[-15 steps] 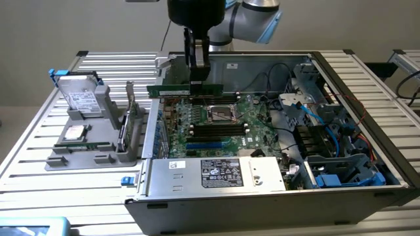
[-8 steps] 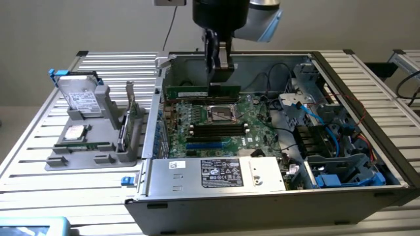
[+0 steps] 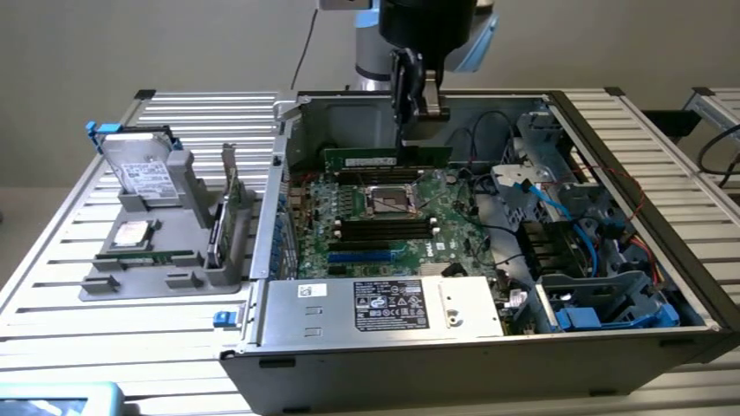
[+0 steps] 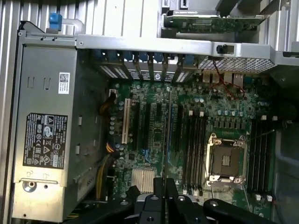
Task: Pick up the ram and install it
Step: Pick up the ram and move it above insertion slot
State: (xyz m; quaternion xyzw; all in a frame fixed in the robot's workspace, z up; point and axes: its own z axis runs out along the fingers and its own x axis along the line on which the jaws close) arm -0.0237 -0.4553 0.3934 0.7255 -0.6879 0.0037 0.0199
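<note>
1. On the exterior view's left, on the slatted metal tabletop point(image 3: 69, 260): grey plastic rack point(image 3: 162, 279) with an upright silver boxy hard drive point(image 3: 145, 169).
2. In the middle: open grey metal computer case point(image 3: 463, 355), green motherboard point(image 3: 382, 227) inside.
3. At the motherboard's far edge: black hand point(image 3: 405, 143) clenched on the long, thin green ram point(image 3: 359, 159), stick level, on its long edge.
4. Further right: blue cables point(image 3: 543, 204).

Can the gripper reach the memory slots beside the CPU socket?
Probably yes: the gripper, shut on the ram, hangs over the open case; no cable seems to cross the memory slots.
</note>
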